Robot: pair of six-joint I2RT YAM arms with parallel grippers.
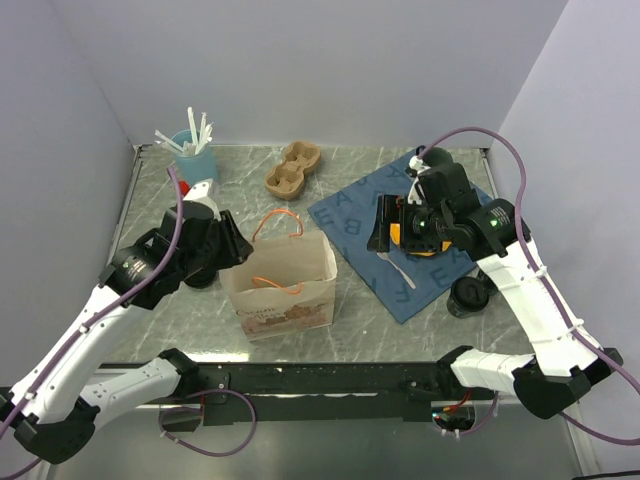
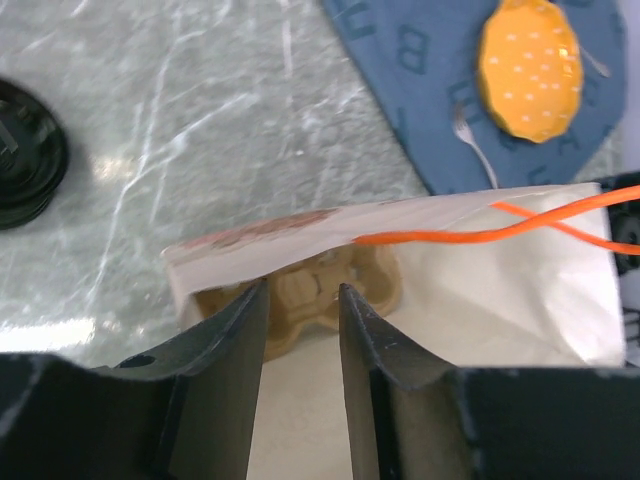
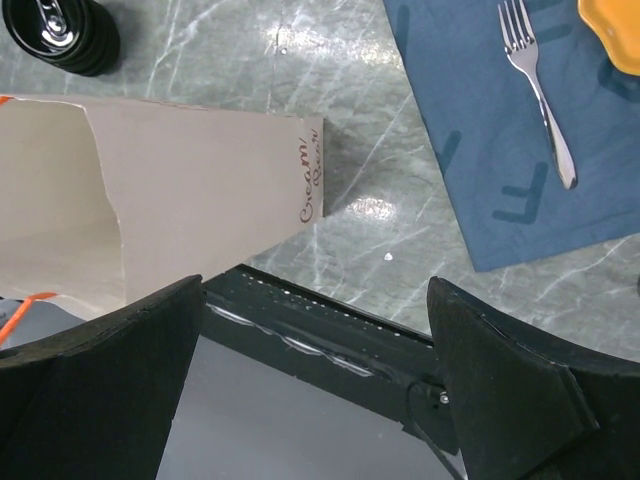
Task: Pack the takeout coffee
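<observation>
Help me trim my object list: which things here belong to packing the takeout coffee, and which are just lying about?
Belong to the job:
takeout coffee
paper bag
cardboard cup carrier, probably
second black round thing, perhaps

Lying about:
light-blue cup of white sticks
blue placemat
orange plate
fork

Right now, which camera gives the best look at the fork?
Right wrist: the fork lies large and sharp on the blue cloth, tines and handle clear. Left wrist shows it small and soft; top external shows just a thin pale streak.
</observation>
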